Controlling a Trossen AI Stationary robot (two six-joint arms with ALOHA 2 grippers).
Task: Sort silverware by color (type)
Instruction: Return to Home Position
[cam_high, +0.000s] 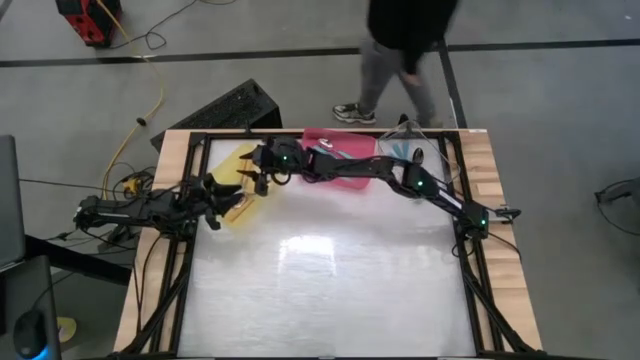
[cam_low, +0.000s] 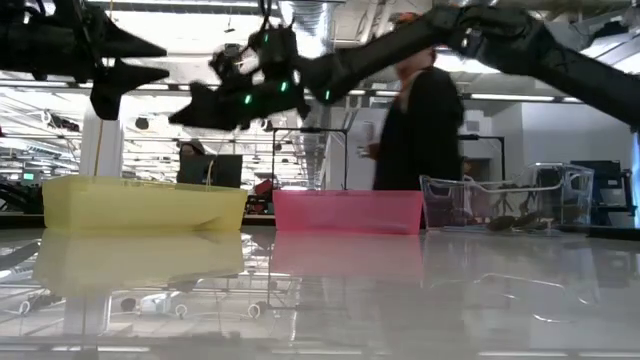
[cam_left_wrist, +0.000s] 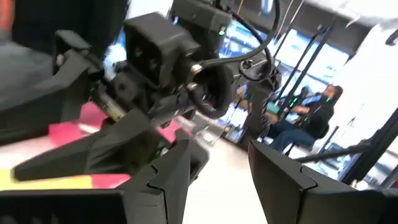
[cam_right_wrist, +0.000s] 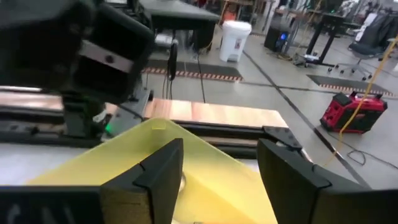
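Note:
My right gripper (cam_high: 256, 168) reaches across the pink tray (cam_high: 335, 150) and hangs open above the yellow tray (cam_high: 240, 190), with nothing between its fingers (cam_right_wrist: 158, 171). The yellow tray's floor (cam_right_wrist: 205, 168) shows right below them. My left gripper (cam_high: 215, 192) stands level over the yellow tray's near left corner, open and empty (cam_left_wrist: 217, 180), facing the right gripper (cam_left_wrist: 149, 93). Some silverware (cam_low: 512, 222) lies in the clear tray (cam_high: 420, 150) at the far right. I cannot tell whether any spoon lies in the yellow tray.
The three trays stand in a row along the table's far edge: yellow (cam_low: 140, 205), pink (cam_low: 345, 212), clear (cam_low: 500, 205). The two grippers are close together above the yellow tray. A person (cam_high: 400, 50) walks just beyond the far edge. The shiny table (cam_high: 330, 290) lies nearer.

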